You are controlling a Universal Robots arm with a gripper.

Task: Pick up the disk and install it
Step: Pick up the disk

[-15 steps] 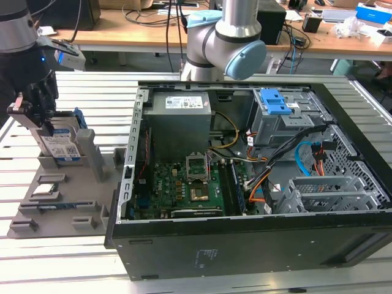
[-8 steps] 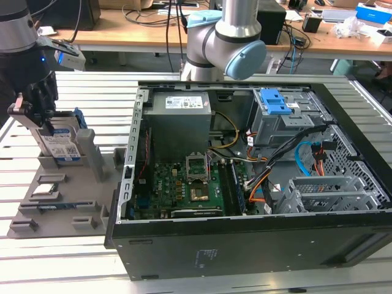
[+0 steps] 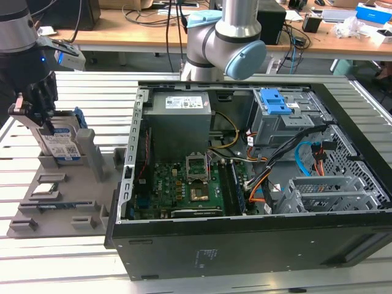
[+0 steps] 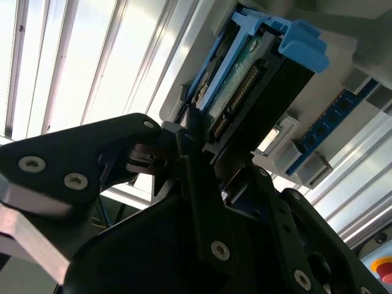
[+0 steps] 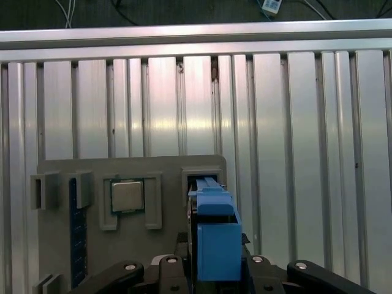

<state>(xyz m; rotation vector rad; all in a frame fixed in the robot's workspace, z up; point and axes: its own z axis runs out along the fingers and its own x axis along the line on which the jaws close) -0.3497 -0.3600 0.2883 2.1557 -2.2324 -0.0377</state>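
Pick-up step: black gripper [image 3: 35,115] pinches flat silver blue-railed disk [image 3: 62,146], upright in grey plastic holder [image 3: 92,156]; clean exit likely needs straight lift.

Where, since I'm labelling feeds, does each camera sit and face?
Exterior view: off the arm, above the open computer case, looking down; shows the arm and, at the exterior view's left, the gripper at the disk.
First wrist view: on the wrist, looking down on the grey tray and slatted table; gripper links in the foreground.
Second wrist view: on the wrist, looking slantwise along the gripper at the disk's connector edge.
Both wrist views share the disk's blue carrier.
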